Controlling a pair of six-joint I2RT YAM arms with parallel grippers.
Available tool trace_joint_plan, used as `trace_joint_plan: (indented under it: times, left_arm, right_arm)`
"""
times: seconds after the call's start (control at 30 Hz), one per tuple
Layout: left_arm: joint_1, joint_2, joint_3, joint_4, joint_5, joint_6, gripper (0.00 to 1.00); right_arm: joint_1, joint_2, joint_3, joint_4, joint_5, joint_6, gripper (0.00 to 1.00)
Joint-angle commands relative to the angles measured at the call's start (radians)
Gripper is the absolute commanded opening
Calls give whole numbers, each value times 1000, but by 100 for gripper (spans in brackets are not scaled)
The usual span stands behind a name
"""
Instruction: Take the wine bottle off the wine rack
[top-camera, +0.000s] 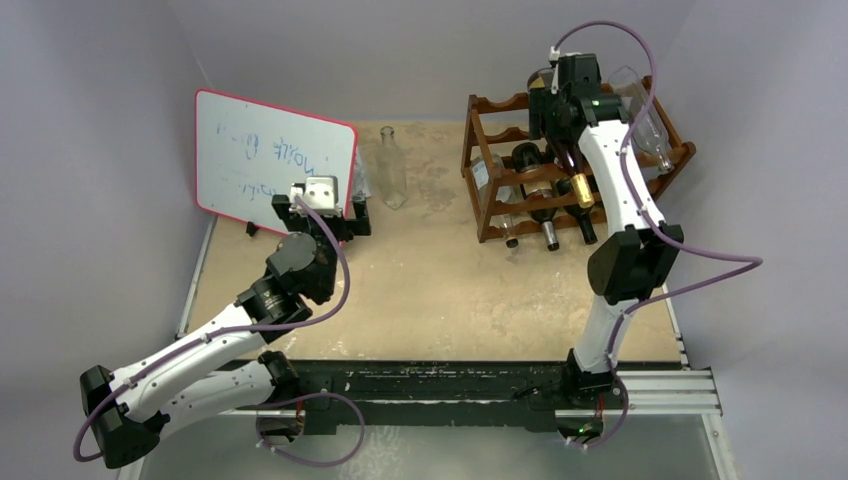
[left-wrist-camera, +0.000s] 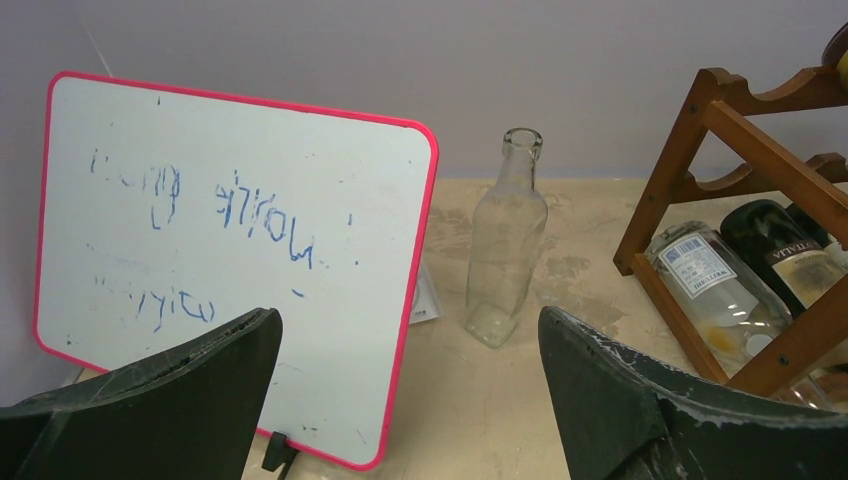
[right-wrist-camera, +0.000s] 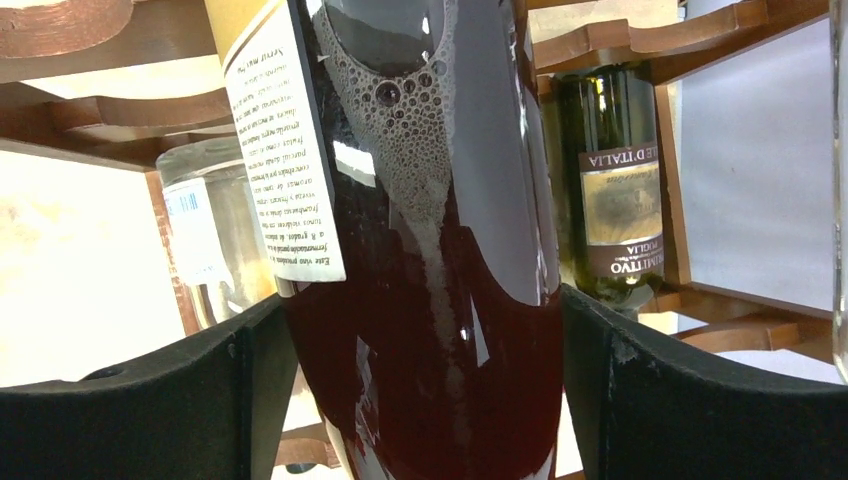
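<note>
Jaws of the right gripper (right-wrist-camera: 420, 305) are closing around the wine bottle (right-wrist-camera: 440, 250), one black finger (right-wrist-camera: 150, 400) on each side of the glass. The dark red, white-labelled bottle lies on an upper tier of the wine rack (top-camera: 500, 103), far right on the table (top-camera: 430, 290). A green bottle (right-wrist-camera: 610, 180) lies on the tier below it. Over on the left, the left gripper (left-wrist-camera: 405, 320) hangs spread wide and empty, facing a red-edged whiteboard (left-wrist-camera: 230, 260) and an upright clear glass bottle (left-wrist-camera: 507, 240).
</note>
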Motion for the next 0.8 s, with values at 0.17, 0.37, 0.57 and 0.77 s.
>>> trace_joint_plan:
  times: [0.17, 0.37, 0.57, 0.77]
  left_arm:
    - [-4, 3, 47, 11, 17, -14, 100]
    - [-4, 4, 47, 10, 14, -13, 100]
    - [-4, 3, 47, 10, 15, -16, 100]
    - [-4, 2, 47, 8, 12, -14, 100]
  right_arm:
    - [-2, -111, -132, 168, -14, 24, 66]
    - [-4, -246, -271, 359, -90, 42, 40]
    - [-4, -340, -350, 504, -154, 51, 25]
    - [-10, -295, -291, 482, -178, 70, 17]
